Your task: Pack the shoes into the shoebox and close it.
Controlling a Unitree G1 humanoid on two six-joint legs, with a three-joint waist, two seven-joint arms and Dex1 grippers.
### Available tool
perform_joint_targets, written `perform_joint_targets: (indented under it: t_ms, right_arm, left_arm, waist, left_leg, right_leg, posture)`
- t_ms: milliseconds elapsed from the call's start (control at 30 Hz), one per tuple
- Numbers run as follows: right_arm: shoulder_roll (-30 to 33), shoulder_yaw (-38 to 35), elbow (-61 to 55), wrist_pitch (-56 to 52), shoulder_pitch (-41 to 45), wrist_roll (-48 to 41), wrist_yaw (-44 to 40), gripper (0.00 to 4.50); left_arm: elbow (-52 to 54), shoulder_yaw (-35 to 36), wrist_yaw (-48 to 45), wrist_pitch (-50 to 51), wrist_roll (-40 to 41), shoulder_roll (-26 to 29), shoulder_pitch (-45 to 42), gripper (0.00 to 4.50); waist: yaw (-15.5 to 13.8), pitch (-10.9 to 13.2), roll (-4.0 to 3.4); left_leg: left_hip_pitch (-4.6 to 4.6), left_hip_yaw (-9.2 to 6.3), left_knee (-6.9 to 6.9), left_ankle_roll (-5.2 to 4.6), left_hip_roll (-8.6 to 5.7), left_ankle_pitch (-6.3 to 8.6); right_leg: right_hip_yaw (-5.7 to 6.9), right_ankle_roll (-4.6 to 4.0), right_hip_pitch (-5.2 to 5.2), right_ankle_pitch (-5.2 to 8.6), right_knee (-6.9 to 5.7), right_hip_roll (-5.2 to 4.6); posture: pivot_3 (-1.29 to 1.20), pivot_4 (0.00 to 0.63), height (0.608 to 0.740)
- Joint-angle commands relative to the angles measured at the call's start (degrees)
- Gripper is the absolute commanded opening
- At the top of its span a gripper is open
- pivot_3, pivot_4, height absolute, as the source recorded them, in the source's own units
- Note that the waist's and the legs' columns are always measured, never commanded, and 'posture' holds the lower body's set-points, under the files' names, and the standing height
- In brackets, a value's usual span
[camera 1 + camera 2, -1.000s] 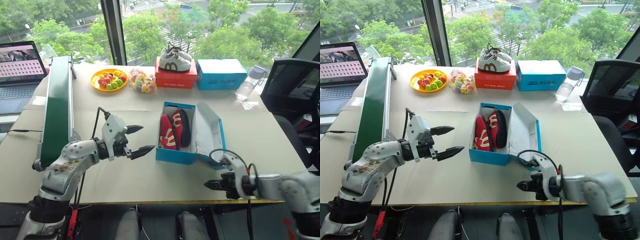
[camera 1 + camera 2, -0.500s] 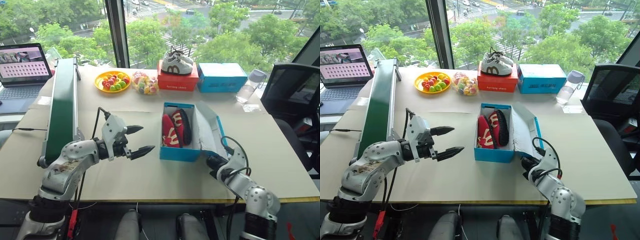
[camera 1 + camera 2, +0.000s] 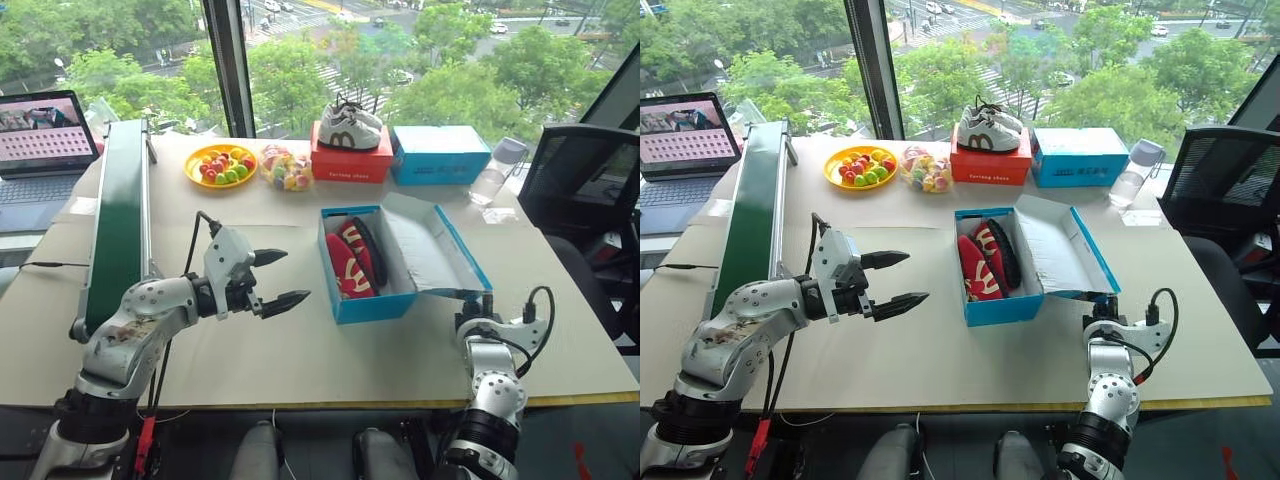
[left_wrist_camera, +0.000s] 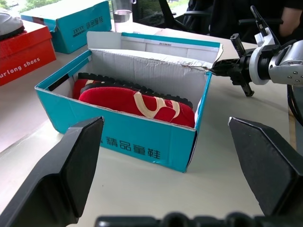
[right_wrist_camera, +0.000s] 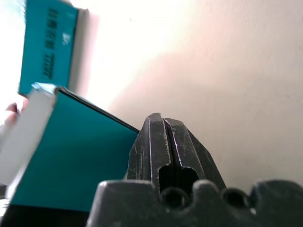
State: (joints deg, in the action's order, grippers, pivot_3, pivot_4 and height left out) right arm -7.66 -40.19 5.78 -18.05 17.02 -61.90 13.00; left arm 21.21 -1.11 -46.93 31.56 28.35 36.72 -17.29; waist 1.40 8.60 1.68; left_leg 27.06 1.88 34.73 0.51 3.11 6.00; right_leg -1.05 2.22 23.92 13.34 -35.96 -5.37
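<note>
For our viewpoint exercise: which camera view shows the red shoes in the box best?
The left wrist view: the shoes lie close, side-on, inside the shoebox. Both eye views show them from above, smaller. The right wrist view shows blue box surfaces.

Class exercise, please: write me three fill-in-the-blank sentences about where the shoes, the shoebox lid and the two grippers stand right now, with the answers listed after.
1. The red shoes lie ____ the blue shoebox.
2. The shoebox's lid is ____.
3. The left gripper is open, while the right gripper, just under the lid's edge, is ____.

Missing words: inside; open; shut
</note>
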Motion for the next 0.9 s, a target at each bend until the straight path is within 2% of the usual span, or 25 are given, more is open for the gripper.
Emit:
perform_joint_targets:
  t_ms: [33,200,267,433,533,633,700,833,900]
  right_arm:
    - [-3.2,1.82,-4.26,-1.33,2.21,-8.13,-6.0,0.02]
    - [1.67,7.89,-14.49,-9.39,2.34,-18.75,-16.58,0.02]
    - [3.67,9.48,-17.08,-11.14,1.62,-20.38,-19.61,0.02]
    - [13.76,19.81,-23.78,-18.75,-1.06,-15.06,-29.04,0.02]
    - [23.74,31.26,-24.94,-23.07,2.37,-2.3,-31.28,0.02]
    - [28.46,39.32,-21.3,-22.11,7.11,9.74,-31.14,0.02]
    - [29.32,44.67,-16.36,-19.06,12.43,19.5,-30.73,0.02]
    - [23.99,47.58,-0.21,-12.92,22.55,30.44,-28.37,0.02]
    - [24.16,53.12,7.06,-9.59,25.63,38.92,-30.33,0.02]
  left_arm:
    - [1.6,0.77,0.07,-0.08,0.13,0.37,-0.96,4.5]
    - [1.47,0.89,0.68,-0.39,-0.21,0.16,-0.89,4.5]
    - [1.57,0.8,0.82,-0.32,-0.17,0.08,-0.87,4.5]
    - [1.98,0.83,1.59,0.07,-0.09,-0.1,-0.87,4.5]
    - [2.24,1.08,1.8,0.22,0.1,0.14,-0.64,4.5]
    - [2.26,1.04,2.03,0.3,0.1,0.07,-0.62,4.5]
    - [2.42,1.07,2.28,0.38,0.19,-0.09,-0.43,4.5]
    - [2.69,1.15,2.93,0.57,0.25,-0.42,-0.01,4.5]
    - [2.99,1.14,3.27,0.69,0.14,-0.52,0.17,4.5]
  waist:
    - [0.35,0.06,-0.11]
    - [1.32,0.34,-0.57]
    - [1.13,0.36,-0.59]
    - [0.37,0.37,-0.6]
    - [0.49,0.37,-0.6]
    - [0.7,0.37,-0.6]
    - [0.68,0.37,-0.59]
    - [0.64,0.38,-0.57]
    - [0.46,0.38,-0.57]
  left_leg:
    - [0.0,0.0,-0.01,-0.02,0.01,-0.01]
    - [-0.01,0.0,-0.03,-0.04,0.07,-0.03]
    - [-0.02,0.0,-0.04,-0.05,0.15,-0.03]
    - [0.04,0.02,-0.02,-0.04,0.16,-0.02]
    - [0.09,0.09,0.0,-0.03,0.14,-0.02]
    - [0.06,0.17,-0.01,0.03,0.24,0.02]
    - [0.04,0.17,0.0,0.05,0.26,0.03]
    - [0.08,0.19,0.06,0.0,0.25,0.0]
    - [0.09,0.19,0.05,-0.04,0.25,-0.03]
  right_leg:
    - [-0.02,0.02,0.03,0.02,-0.06,0.02]
    - [-0.11,0.05,0.14,0.03,-0.2,0.12]
    - [-0.1,0.12,0.15,0.0,-0.24,0.19]
    - [-0.05,0.06,0.11,0.21,-0.18,0.17]
    - [-0.07,-0.06,0.17,0.26,-0.17,0.13]
    - [-0.05,-0.15,0.22,0.21,-0.16,0.18]
    - [-0.05,-0.16,0.25,0.21,-0.17,0.22]
    - [-0.06,-0.12,0.25,0.19,-0.16,0.23]
    - [-0.06,0.17,0.24,0.04,-0.18,0.26]
  posture:
    - [0.0,0.15,0.74]
    - [0.0,0.15,0.74]
    - [0.0,0.15,0.74]
    - [0.0,0.15,0.74]
    - [0.0,0.15,0.74]
    - [0.0,0.15,0.74]
    - [0.0,0.15,0.74]
    - [0.0,0.15,0.74]
    - [0.0,0.15,0.74]
